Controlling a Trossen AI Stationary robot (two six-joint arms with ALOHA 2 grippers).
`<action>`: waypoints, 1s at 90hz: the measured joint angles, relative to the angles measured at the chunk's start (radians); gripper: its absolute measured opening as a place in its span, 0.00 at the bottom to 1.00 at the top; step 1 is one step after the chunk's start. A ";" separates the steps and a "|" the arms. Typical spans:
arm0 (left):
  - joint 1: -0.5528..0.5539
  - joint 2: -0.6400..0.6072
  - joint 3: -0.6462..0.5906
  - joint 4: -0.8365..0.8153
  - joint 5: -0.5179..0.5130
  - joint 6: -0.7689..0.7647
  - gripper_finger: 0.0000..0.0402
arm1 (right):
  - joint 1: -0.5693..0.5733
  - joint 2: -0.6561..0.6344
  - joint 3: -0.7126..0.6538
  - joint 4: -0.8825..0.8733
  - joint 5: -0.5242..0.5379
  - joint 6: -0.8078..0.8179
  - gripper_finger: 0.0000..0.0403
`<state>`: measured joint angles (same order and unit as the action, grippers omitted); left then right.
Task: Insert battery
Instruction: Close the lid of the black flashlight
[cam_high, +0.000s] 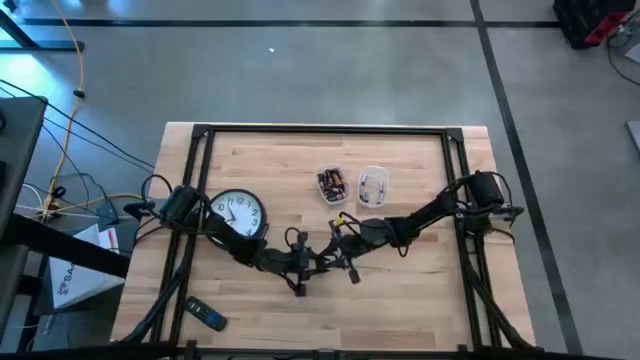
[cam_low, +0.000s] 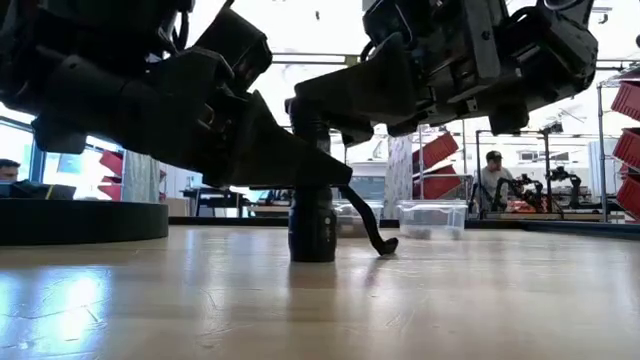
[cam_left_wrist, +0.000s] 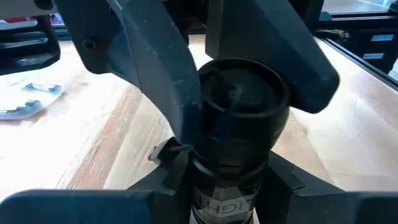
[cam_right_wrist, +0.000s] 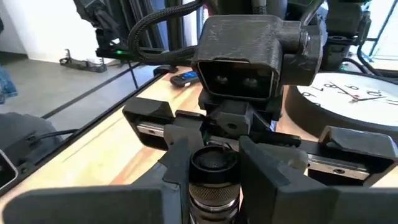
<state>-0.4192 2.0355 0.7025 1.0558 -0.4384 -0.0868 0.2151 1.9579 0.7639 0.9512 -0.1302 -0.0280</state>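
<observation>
Near the front edge of the wooden counter, the black cylindrical metal flashlight stands upright, capped end up. The left claw is clamped on its barrel to steady it — the right claw closes around the top, likely to turn the cap.

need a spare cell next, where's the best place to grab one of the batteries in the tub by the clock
Judging from the high view, come straight down into the battery tub, since its walls block the sides. Pinch a top battery across its round body; how each one lies cannot be told.
</observation>
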 joint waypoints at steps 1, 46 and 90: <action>0.000 -0.002 -0.003 0.001 -0.001 0.001 0.24 | 0.001 0.000 0.000 0.000 0.007 -0.001 0.18; 0.001 -0.038 -0.051 -0.002 -0.020 -0.014 0.24 | 0.001 0.000 0.001 -0.019 0.082 -0.003 0.18; 0.000 -0.038 -0.051 -0.003 -0.008 -0.009 0.24 | -0.007 -0.004 0.001 -0.040 0.060 0.004 0.18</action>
<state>-0.4192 1.9976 0.6514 1.0527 -0.4463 -0.0958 0.2078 1.9537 0.7650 0.9110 -0.0698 -0.0244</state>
